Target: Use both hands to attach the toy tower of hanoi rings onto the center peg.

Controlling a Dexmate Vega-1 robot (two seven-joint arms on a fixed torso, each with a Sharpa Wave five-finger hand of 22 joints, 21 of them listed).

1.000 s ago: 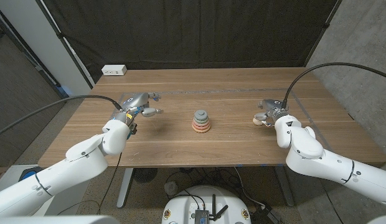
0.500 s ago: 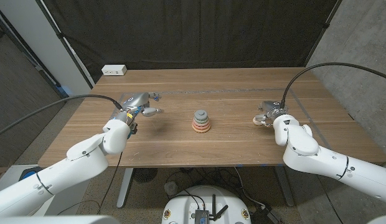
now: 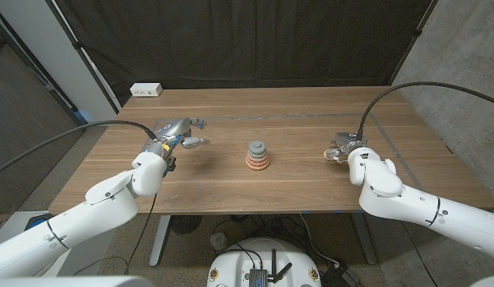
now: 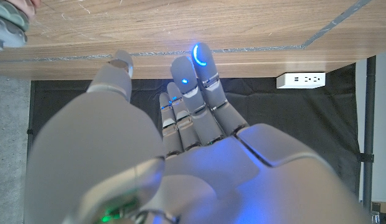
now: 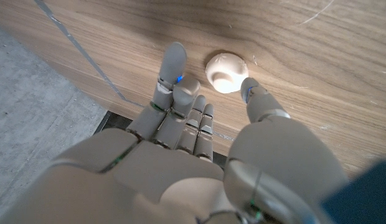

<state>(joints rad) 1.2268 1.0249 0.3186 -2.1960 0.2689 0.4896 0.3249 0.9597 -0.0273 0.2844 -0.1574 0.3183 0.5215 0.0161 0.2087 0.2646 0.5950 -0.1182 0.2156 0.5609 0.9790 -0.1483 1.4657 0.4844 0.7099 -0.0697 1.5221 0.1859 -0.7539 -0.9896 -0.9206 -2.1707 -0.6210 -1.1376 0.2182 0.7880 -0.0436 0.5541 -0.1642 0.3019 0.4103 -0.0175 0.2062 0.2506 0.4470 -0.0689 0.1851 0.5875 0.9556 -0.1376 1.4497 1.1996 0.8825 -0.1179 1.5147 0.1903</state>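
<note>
A stack of rings (image 3: 258, 155) sits on its peg at the table's middle, pink and orange below, grey on top; its edge shows in the left wrist view (image 4: 7, 25). A small cream ring (image 5: 226, 73) lies on the wood right of the stack, also in the head view (image 3: 330, 156). My right hand (image 3: 343, 145) hovers over it. In the right wrist view the ring lies between the thumb and the spread fingers (image 5: 173, 70), with a gap on the finger side. My left hand (image 3: 177, 134) is left of the stack, fingers apart and holding nothing (image 4: 180, 143).
A white power strip (image 3: 146, 90) lies at the table's back left corner. A thin tape line (image 3: 231, 118) runs across the far part of the wooden table (image 3: 255, 187). A black curtain hangs behind. Cables trail from both arms.
My right forearm has swung a little toward the table's middle while the hand stays over the cream ring. The left arm and the stack have not moved.
</note>
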